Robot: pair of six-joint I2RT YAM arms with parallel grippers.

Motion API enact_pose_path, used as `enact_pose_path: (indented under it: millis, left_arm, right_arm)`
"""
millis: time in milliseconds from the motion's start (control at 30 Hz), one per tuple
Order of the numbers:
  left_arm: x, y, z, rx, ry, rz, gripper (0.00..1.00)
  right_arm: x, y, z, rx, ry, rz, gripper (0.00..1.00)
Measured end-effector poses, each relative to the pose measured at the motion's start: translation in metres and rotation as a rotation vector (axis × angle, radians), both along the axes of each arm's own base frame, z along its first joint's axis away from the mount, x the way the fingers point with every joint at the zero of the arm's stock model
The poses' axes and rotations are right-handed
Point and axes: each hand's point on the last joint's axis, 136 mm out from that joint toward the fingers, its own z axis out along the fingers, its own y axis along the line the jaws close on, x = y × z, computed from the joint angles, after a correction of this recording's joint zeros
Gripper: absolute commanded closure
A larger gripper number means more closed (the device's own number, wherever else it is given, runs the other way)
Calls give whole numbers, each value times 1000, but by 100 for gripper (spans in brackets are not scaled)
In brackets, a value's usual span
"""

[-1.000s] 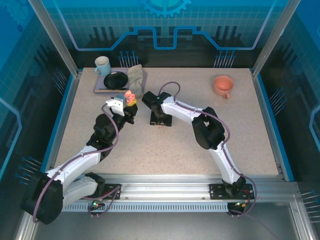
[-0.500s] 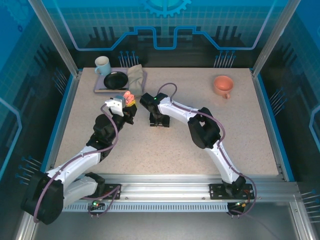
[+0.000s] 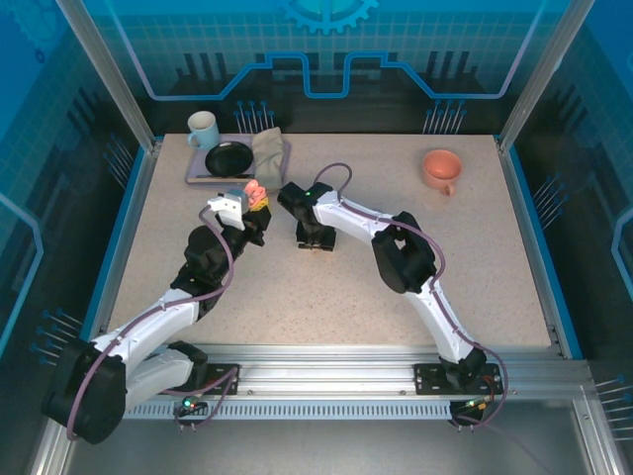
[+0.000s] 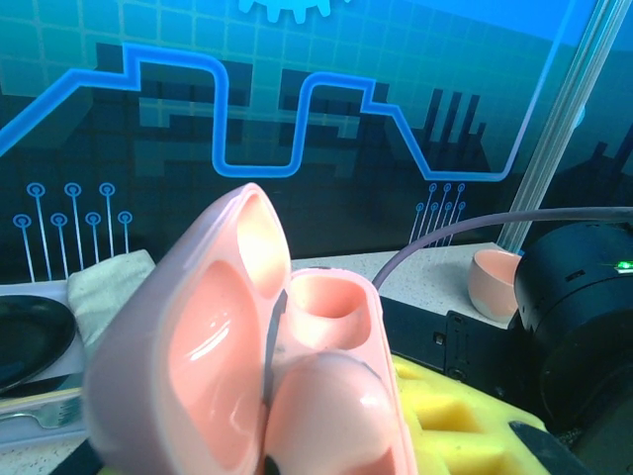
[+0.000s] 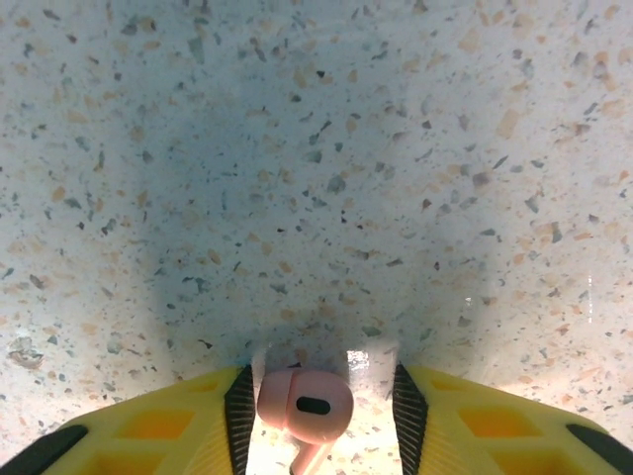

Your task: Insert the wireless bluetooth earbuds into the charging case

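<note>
A speckled worktop (image 3: pixel 346 307) is seen from above. At its far left, one pale blue mug (image 3: pixel 203 129), one black plate (image 3: pixel 229 158) on a tray (image 3: pixel 196 179) and one folded grey cloth (image 3: pixel 269 153) are grouped.

Just right of them, one open salmon-pink charging case (image 3: pixel 256 193) is held in the partly closed left jaws. Its hollow lid and base are given close up by the left wrist view, but blurred, so its contents cannot be made out.

Right of centre, the right jaws are pointed down at the worktop. In the right wrist view, one salmon-pink earbud (image 5: pixel 305 401) is seen lying between the yellow pads (image 5: pixel 158 435). These jaws are partly open, with a gap left at one side and nothing gripped. The earbud's stem is cut off by the frame edge, and from above the earbud is too small to be told.

One salmon cup (image 3: pixel 440 170) is set at the far right.
</note>
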Motion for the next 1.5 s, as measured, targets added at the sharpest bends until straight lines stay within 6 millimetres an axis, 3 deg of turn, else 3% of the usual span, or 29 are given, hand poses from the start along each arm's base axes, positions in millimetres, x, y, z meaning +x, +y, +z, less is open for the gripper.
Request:
enact_pose_path:
  millis: [233, 767, 1067, 1233, 1500]
  left_arm:
    - [1, -2, -3, 3, 6, -7, 100]
    - [2, -5, -5, 4, 10, -22, 100]
    - [2, -5, -5, 4, 10, -22, 100]
    - [2, -5, -5, -5, 14, -27, 100]
    - [0, -9, -7, -13, 26, -48, 100]
  right_arm:
    - [4, -2, 0, 7, -2, -9, 63]
    - [3, -1, 0, 18, 6, -36, 63]
    - [3, 1, -1, 31, 6, -63, 75]
    - [3, 1, -1, 32, 4, -70, 76]
    - [-2, -10, 2, 27, -33, -39, 77]
